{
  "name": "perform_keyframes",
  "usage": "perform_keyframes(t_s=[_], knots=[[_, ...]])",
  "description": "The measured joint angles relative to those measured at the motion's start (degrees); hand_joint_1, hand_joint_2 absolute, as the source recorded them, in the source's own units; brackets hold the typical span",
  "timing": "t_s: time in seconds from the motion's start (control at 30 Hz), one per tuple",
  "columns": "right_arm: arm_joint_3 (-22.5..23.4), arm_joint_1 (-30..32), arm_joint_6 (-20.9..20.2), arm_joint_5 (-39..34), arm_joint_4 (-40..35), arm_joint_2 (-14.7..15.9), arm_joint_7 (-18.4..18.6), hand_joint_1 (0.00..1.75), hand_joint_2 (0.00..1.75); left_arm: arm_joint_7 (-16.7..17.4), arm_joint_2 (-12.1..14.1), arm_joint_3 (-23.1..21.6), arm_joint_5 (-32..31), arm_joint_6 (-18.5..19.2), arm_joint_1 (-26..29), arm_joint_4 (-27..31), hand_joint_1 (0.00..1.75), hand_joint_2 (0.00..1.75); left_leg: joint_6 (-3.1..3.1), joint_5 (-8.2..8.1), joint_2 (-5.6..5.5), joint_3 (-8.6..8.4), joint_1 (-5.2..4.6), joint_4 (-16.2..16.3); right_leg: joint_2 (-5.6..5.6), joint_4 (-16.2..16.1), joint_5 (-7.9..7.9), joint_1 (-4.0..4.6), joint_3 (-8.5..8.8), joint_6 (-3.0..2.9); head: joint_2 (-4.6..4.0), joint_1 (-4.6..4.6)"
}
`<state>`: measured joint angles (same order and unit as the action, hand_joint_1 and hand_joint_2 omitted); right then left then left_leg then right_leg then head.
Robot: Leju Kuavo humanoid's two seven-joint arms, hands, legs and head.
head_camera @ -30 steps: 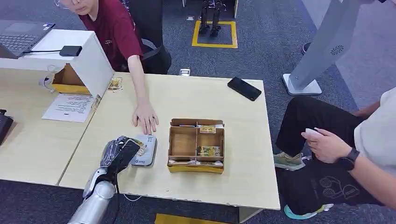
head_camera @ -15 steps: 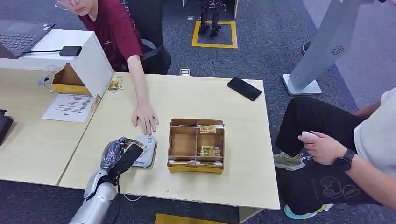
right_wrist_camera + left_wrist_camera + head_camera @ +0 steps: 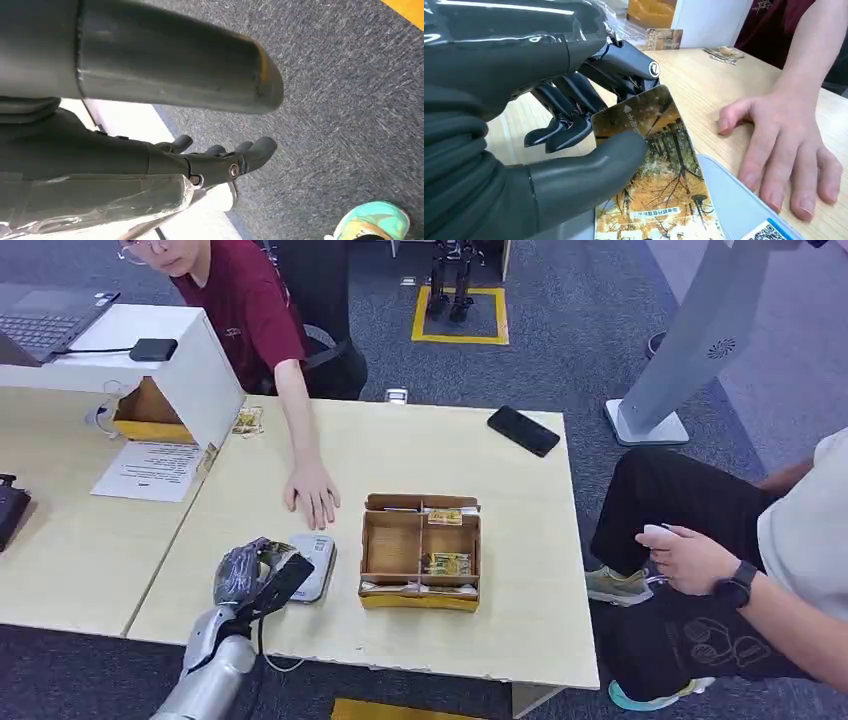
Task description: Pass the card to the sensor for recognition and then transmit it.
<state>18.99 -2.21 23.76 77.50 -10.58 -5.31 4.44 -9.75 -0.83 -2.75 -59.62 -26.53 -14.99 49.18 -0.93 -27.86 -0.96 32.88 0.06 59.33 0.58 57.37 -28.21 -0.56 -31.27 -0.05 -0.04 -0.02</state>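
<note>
Pale wood table on blue-grey carpet, seen from above. Left hand at the near-left part of the table, pinching a card between thick grey thumb and darker fingers; card printed with autumn trees in orange and brown, tilted, its far end over the grey sensor. Sensor flat on the table, just at 3 o'clock of the hand, a small code label on its top. At 12 o'clock of the sensor, a person's hand resting palm-down on the table, fingertips near the sensor's far edge, arm in a dark red sleeve. At 3 o'clock of the sensor, a cardboard box with compartments, cards lying in some of them. Farther off, toward 1 o'clock, a black phone near the far table edge. At 10 o'clock, a white stand and a printed sheet. Right hand hanging beside the table over carpet, fingers loosely apart, holding nothing. Seated second person at 3 o'clock, clear of the table.
</note>
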Motion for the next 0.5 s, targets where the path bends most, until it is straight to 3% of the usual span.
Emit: perform_keyframes(t_s=[0.5], knots=[[0.2, -0.1, 0.2, 0.8, 0.0, -0.4, -0.2, 0.0, 0.0, -0.1, 0.0, 0.1, -0.5, -0.5, -1.2, -3.0, 1.75, 1.75, 0.0, 0.01, -0.03, -0.15, 0.0, 0.0, -0.06, 0.0, 0.01, 0.0, 0.17, 0.01, 0.0, 0.0]])
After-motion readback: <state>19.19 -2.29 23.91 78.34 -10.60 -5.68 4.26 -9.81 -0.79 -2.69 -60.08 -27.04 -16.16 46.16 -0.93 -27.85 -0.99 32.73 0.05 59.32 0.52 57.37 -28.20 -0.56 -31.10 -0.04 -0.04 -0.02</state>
